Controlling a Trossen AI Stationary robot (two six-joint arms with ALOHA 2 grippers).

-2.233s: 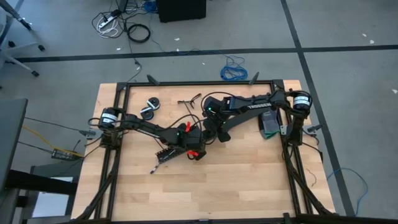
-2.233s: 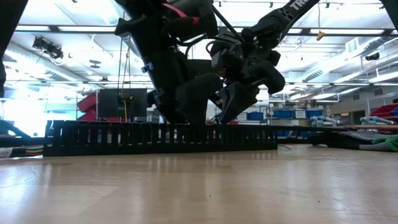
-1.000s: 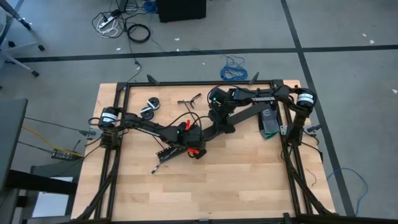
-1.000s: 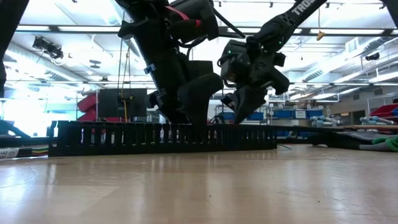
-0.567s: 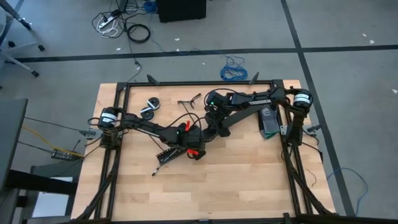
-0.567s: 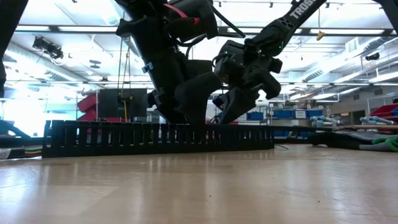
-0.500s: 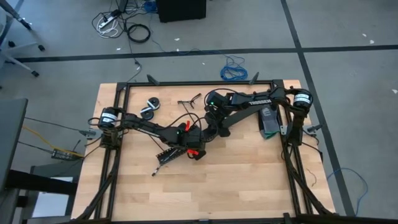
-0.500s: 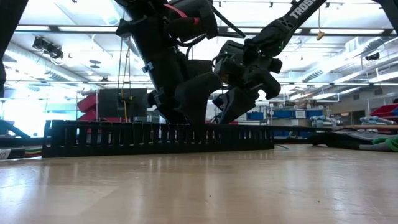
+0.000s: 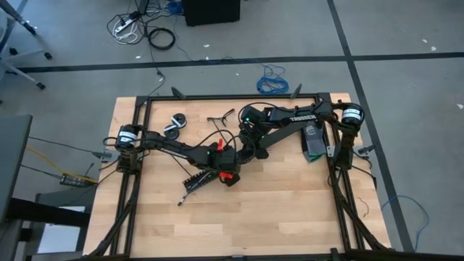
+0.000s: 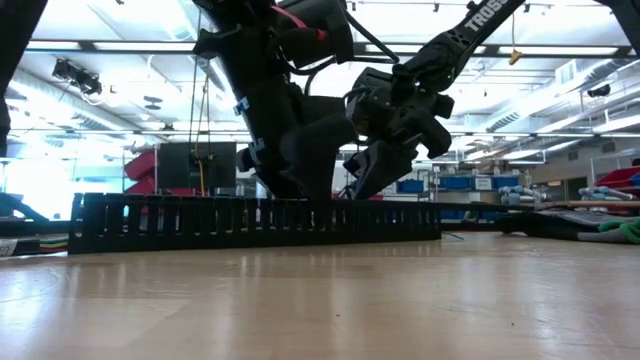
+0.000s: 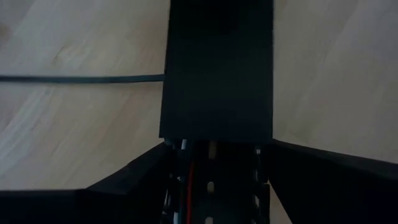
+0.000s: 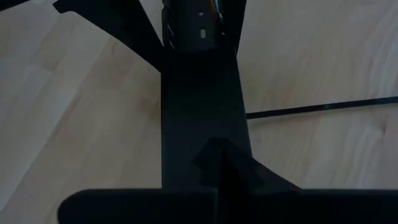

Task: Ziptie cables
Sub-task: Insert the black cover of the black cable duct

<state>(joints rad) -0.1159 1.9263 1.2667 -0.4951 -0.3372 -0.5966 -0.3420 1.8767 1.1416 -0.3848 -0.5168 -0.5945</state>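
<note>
**Both arms on the slotted duct, mid-counter**

Left gripper (image 9: 226, 174) had its jaws grasping the black slotted duct (image 10: 250, 220) across its sides near the counter (image 9: 290, 210) centre, likely to steady it. Right gripper (image 9: 250, 148) sat clenched on the duct's flat cover (image 12: 199, 106), apparently pressing. Wires (image 11: 186, 180) showed inside the duct; zipties couldn't be made out.

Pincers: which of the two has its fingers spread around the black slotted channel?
The left pincer: its fingers stand either side of the black slotted channel, whereas the right pincer is shut, tips together over it.
</note>
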